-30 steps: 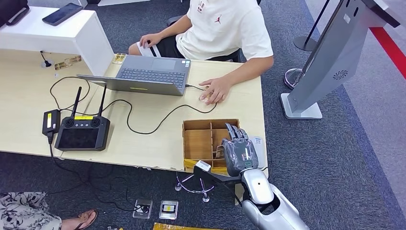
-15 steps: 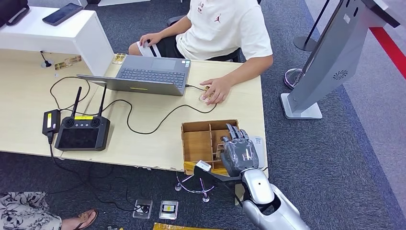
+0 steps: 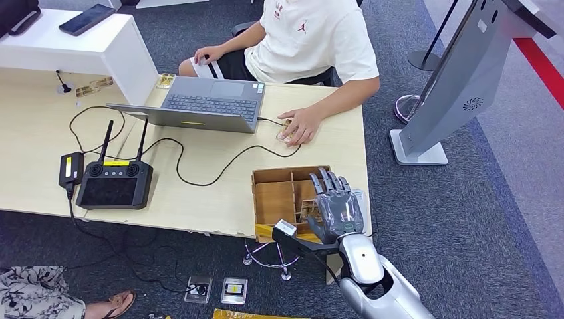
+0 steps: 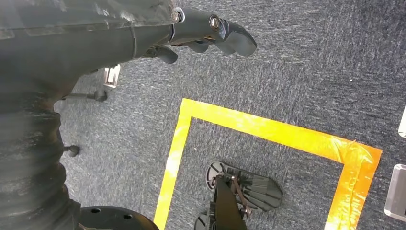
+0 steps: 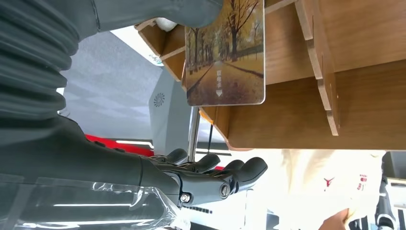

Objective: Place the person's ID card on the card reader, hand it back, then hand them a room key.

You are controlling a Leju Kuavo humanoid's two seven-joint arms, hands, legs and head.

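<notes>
A wooden divided box (image 3: 282, 194) sits at the table's front right corner. My right hand (image 3: 336, 211) hovers over its right-hand compartments, fingers spread and stretched forward. A room key card printed with autumn trees (image 5: 225, 52) leans inside one compartment (image 5: 287, 110); its edge also peeks out beside my hand (image 3: 307, 210). My thumb (image 5: 158, 12) lies close by the card's end, while the fingers (image 5: 215, 175) stay well apart from it. The left hand (image 4: 201, 36) hangs over the carpet, holding nothing. The person's hand (image 3: 297, 126) rests on the table near the laptop.
A grey laptop (image 3: 206, 103), a black remote controller with antennas (image 3: 113, 183) and loose cables (image 3: 199, 166) lie on the table (image 3: 40, 159). A grey kiosk (image 3: 459, 73) stands on the right. Yellow floor tape (image 4: 268, 132) marks the carpet.
My right hand has lifted slightly and shifted a little to the right over the box, its fingers spreading wider. The person and the table's objects have stayed put.
</notes>
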